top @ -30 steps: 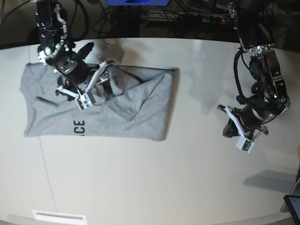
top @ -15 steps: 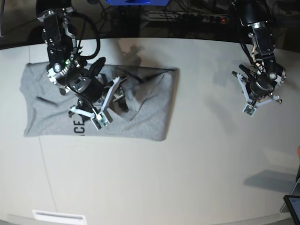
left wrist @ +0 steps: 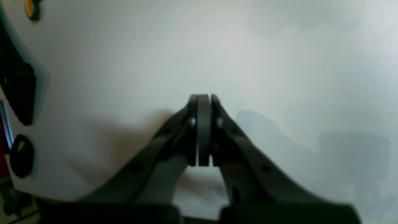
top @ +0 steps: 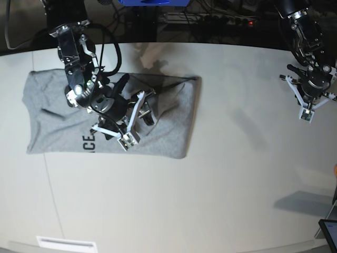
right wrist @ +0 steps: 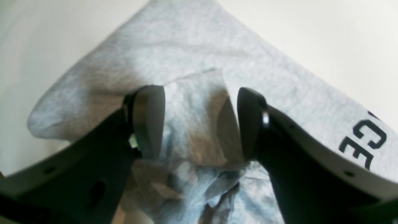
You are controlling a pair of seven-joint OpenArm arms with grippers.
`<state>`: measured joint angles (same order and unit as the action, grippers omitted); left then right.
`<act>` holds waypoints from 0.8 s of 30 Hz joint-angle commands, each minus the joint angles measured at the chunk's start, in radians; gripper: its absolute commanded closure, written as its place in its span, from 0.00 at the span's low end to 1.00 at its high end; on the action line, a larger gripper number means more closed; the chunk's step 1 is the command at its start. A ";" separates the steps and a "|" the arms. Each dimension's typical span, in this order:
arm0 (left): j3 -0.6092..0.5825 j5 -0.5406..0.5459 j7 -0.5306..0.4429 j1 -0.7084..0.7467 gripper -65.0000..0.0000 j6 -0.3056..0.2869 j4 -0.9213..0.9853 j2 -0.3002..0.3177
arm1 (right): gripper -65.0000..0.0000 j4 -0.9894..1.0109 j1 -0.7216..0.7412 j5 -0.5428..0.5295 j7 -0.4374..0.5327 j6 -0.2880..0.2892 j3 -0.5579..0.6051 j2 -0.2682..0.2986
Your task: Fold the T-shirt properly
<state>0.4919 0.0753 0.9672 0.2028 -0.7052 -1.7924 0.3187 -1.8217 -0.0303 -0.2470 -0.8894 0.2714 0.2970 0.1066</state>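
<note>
The grey T-shirt lies on the left of the table, partly folded, its right part doubled over into a slanted flap. Black letters "CE" show near its front edge. My right gripper stands open over the shirt's middle. In the right wrist view a raised fold of the T-shirt shows between the spread fingers of this gripper, and neither pad presses on it. My left gripper hangs over bare table at the far right, away from the shirt. In the left wrist view this gripper is shut on nothing.
The white table runs from the shirt to the right edge. Dark cables and a blue object lie beyond the far edge. A screen corner shows at the bottom right, and a white label strip at the front left.
The right gripper has moved across the shirt toward its front edge, still open. The left arm has swung from mid-table to the far right, its gripper still shut.
</note>
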 commanded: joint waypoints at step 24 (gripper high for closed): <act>0.000 -0.001 -0.014 -0.004 1.00 0.007 -0.016 0.007 | 0.46 0.075 0.086 -0.005 0.022 0.002 0.000 -0.005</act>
<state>0.4881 0.0753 0.9676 0.2031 -0.7052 -1.7924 0.3099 -1.7351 0.0391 -0.2478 -0.8875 0.2718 0.2970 0.1013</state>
